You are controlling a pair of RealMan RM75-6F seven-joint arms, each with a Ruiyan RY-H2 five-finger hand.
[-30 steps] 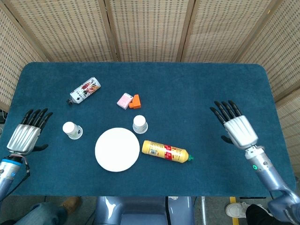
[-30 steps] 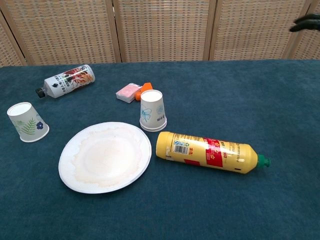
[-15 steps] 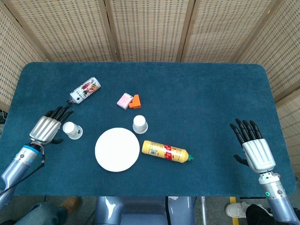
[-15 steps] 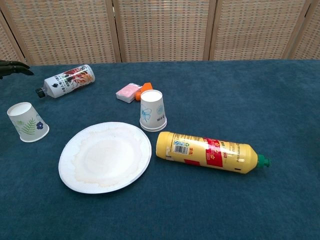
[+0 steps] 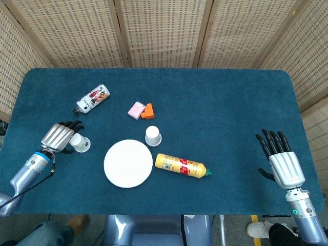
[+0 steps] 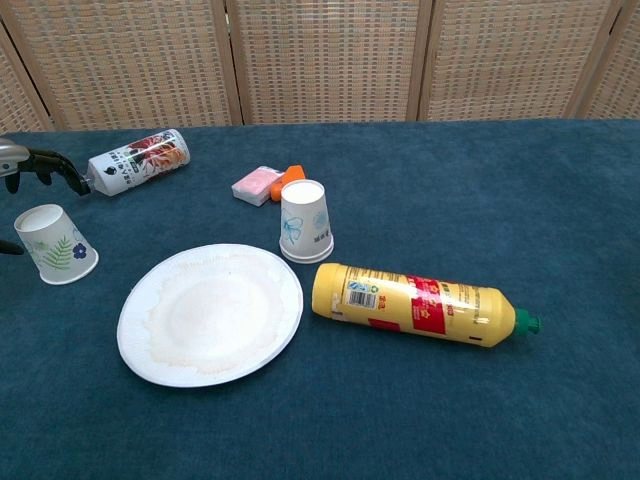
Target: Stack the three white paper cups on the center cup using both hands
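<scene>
Left hand [image 5: 58, 137], fingers [image 6: 45, 163] still open beside and apparently not yet gripping the inverted left cup [image 5: 78, 142] on the surface [image 5: 215, 102]; right hand [image 5: 286, 165] idle, fingers spread; the cup, likely light and crushable, suits a gentle sidewall grasp.

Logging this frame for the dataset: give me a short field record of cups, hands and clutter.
cups: two in view, both upside down; left cup, center cup
left hand: just left of the left cup, fingers still open beside it; grip not confirmed
right hand: open, fingers spread, near the table's right edge
plate: white, between the cups, nearer the robot
yellow bottle: lying on its side, right of the plate
other: printed bottle, pink packet, orange block
</scene>
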